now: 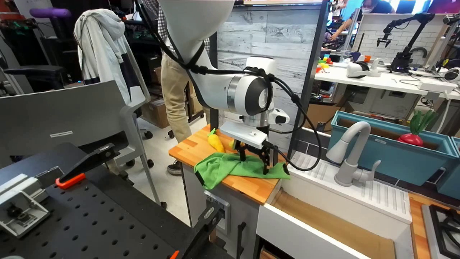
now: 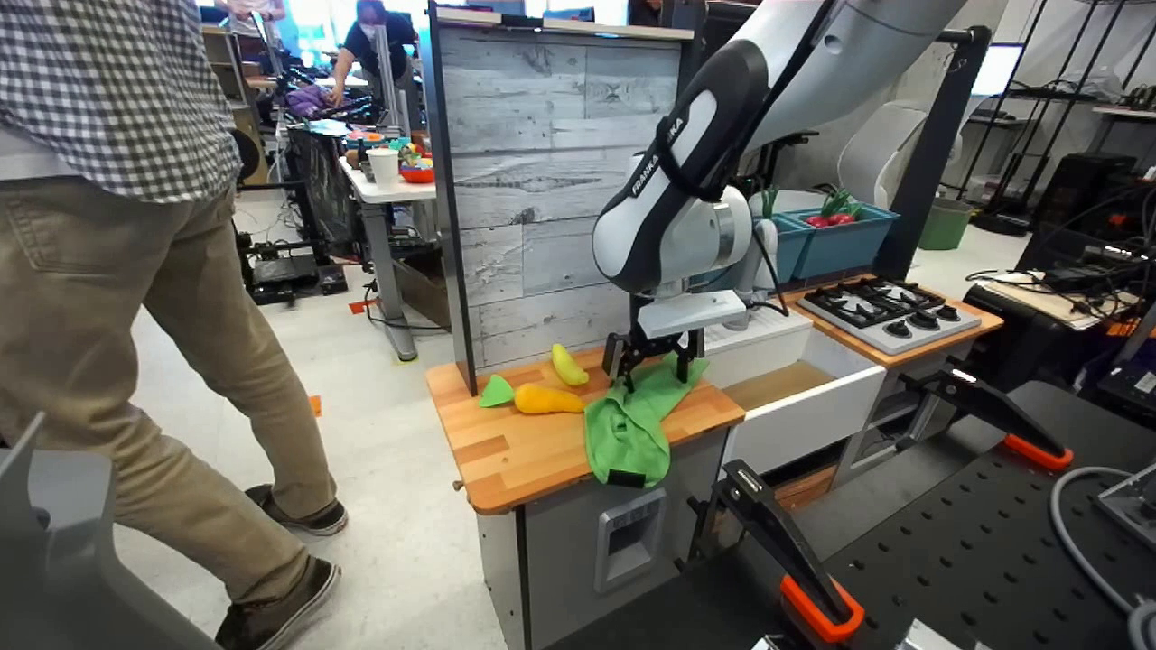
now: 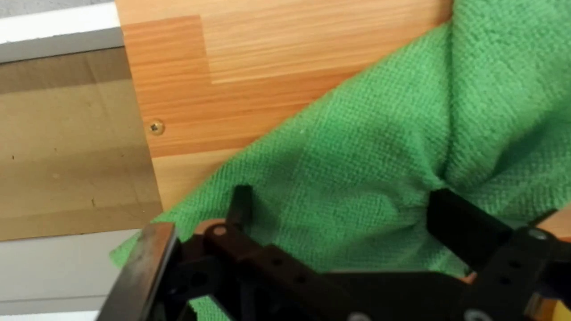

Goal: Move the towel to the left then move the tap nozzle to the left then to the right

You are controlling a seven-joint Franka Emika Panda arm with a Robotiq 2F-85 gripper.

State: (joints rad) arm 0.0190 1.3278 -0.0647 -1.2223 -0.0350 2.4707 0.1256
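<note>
In an exterior view, the green towel (image 1: pixel 219 166) lies rumpled across the wooden desk (image 1: pixel 185 147), its dark-tagged end drooping over the edge, and the end effector (image 1: pixel 254 164) points down at it. Beyond, the pale grey tap (image 1: pixel 356 151) rises behind the sink (image 1: pixel 284 226), its nozzle (image 1: pixel 336 151) angled toward the desk side. In an exterior view, a yellow banana-shaped toy (image 2: pixel 569 366) and an orange-yellow vegetable (image 2: pixel 546 400) lie near the towel, the vegetable's narrow end just beside it; the arm (image 2: pixel 673 212) partly hides the tap. In the wrist view, the two fingers (image 3: pixel 464 225) stand wide apart, the towel spread beneath them and unclasped, one finger down at a crease. The towel's tip reaches past the desk's edge, and a screw head (image 3: pixel 156 127) sits in the wood close to that edge.
</note>
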